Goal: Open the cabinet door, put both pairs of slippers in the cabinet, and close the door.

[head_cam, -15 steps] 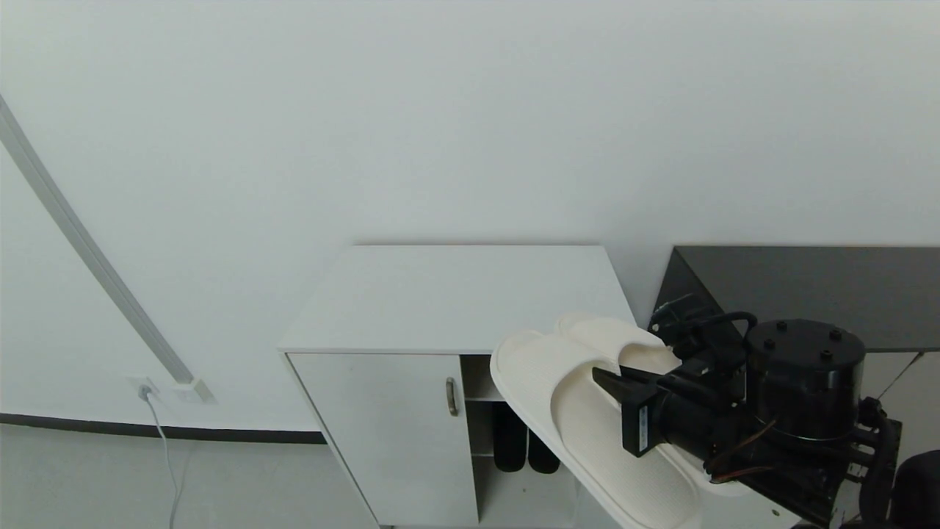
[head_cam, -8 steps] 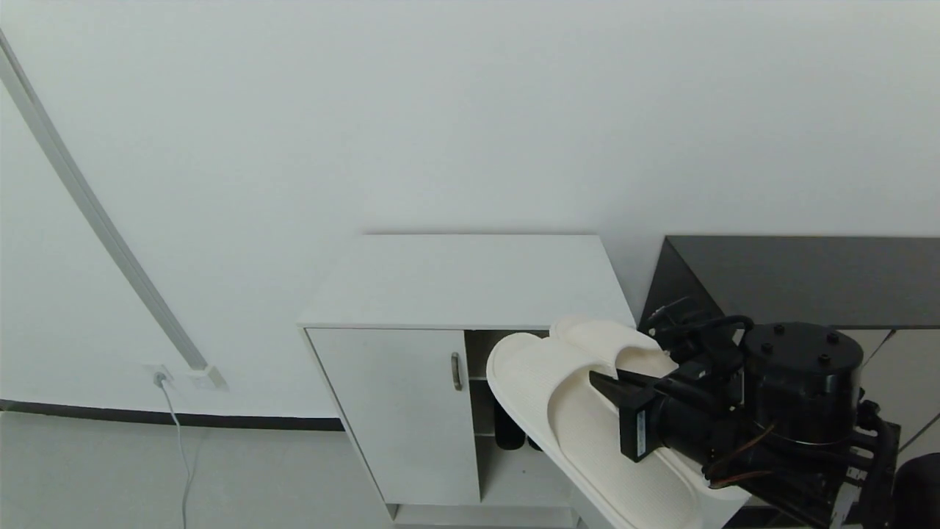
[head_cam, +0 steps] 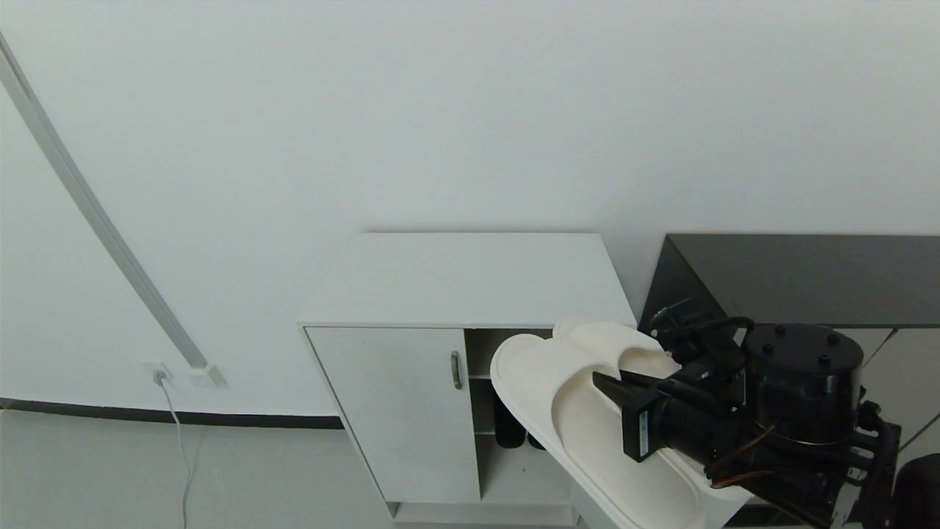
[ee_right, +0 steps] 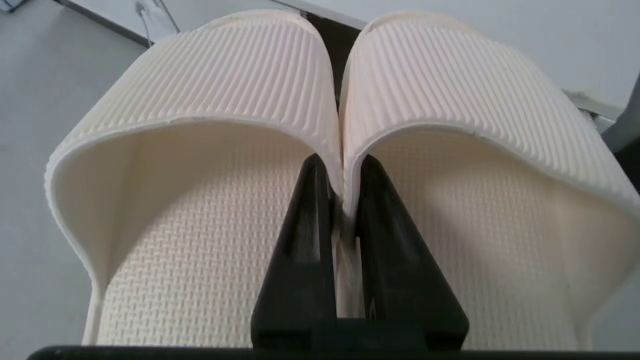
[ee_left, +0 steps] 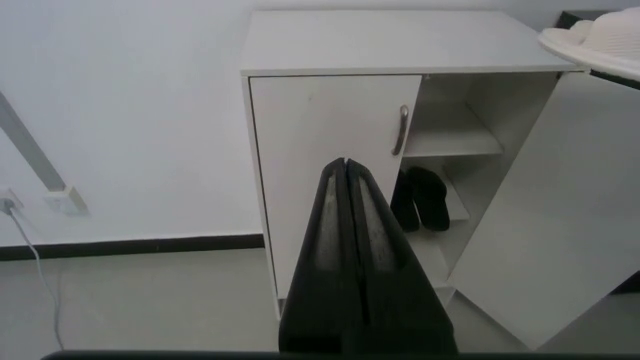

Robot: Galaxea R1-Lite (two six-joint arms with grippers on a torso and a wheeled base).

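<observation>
The right gripper (ee_right: pixel 340 178) is clamped on the touching inner edges of the white slippers (ee_right: pixel 200 150), which it holds side by side. Just beyond their toes stands the cabinet (head_cam: pixel 455 279), its right door (ee_left: pixel 560 210) open. The black slippers (ee_left: pixel 425 197) sit inside it, below the upper shelf. The left gripper (ee_left: pixel 346 170), fingers pressed together and empty, faces the cabinet's shut left door (ee_left: pixel 320 150).

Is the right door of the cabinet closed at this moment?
No, the right door stands swung open, showing a dark pair of slippers inside the cabinet.
</observation>
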